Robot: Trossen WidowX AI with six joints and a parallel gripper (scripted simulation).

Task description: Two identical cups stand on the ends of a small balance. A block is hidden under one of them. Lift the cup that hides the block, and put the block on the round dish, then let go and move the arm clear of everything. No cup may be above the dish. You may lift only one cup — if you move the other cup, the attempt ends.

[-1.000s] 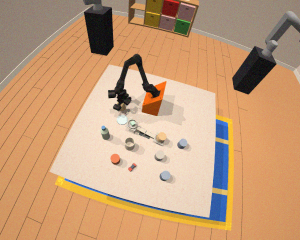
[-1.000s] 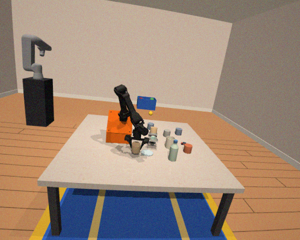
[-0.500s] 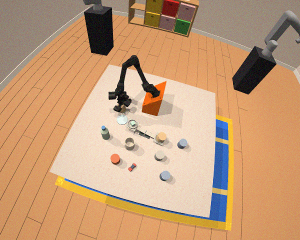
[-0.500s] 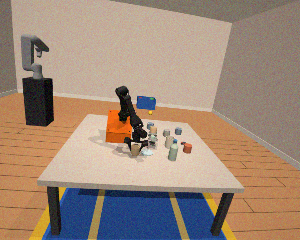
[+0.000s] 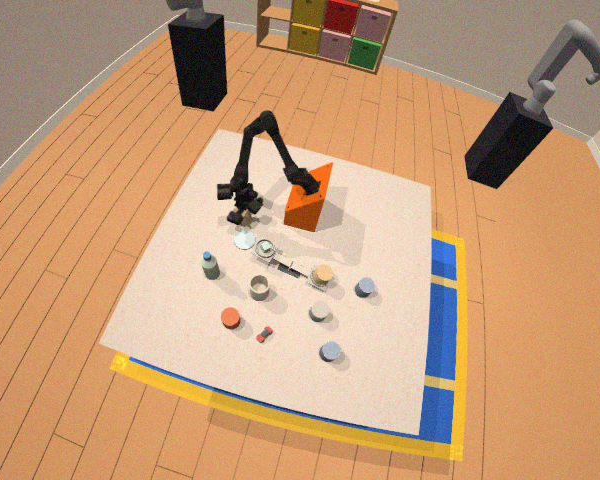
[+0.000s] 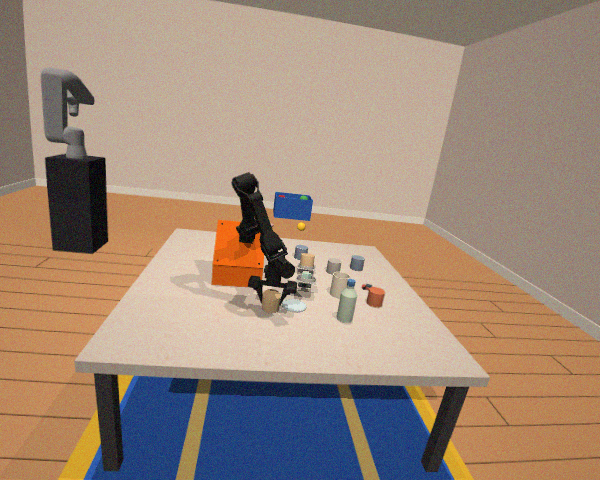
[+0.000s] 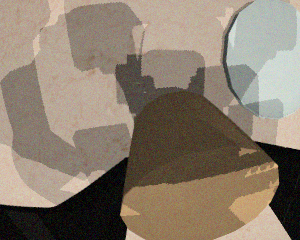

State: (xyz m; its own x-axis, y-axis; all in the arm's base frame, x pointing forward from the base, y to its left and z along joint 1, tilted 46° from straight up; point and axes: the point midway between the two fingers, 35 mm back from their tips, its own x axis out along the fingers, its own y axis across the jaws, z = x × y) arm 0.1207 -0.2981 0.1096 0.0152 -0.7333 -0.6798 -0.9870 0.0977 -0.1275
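Observation:
My gripper point(image 5: 245, 212) point(image 6: 272, 298) is shut on the tan cup point(image 6: 271, 302) point(image 7: 200, 205), low at the table top beside the round dish. I cannot tell whether the cup's rim touches the table. The pale blue round dish point(image 5: 244, 239) point(image 6: 294, 305) point(image 7: 276, 60) is empty, and the cup is to one side of it. The pale green block point(image 5: 265, 246) point(image 6: 306, 274) sits uncovered on the near pan of the balance point(image 5: 298, 269). The other tan cup point(image 5: 322, 274) point(image 6: 307, 259) stands upright on the far pan.
A green bottle point(image 5: 210, 267) point(image 6: 347, 305) stands near the dish. A grey-beige open cup point(image 5: 259, 290) point(image 6: 339, 285), red cup point(image 5: 230, 318) point(image 6: 375, 297), toy car point(image 5: 264, 334), grey cup point(image 5: 319, 311) and two blue cups point(image 5: 364, 287) point(image 5: 329, 351) stand around. The orange base point(image 5: 304, 219) point(image 6: 237, 274) is behind.

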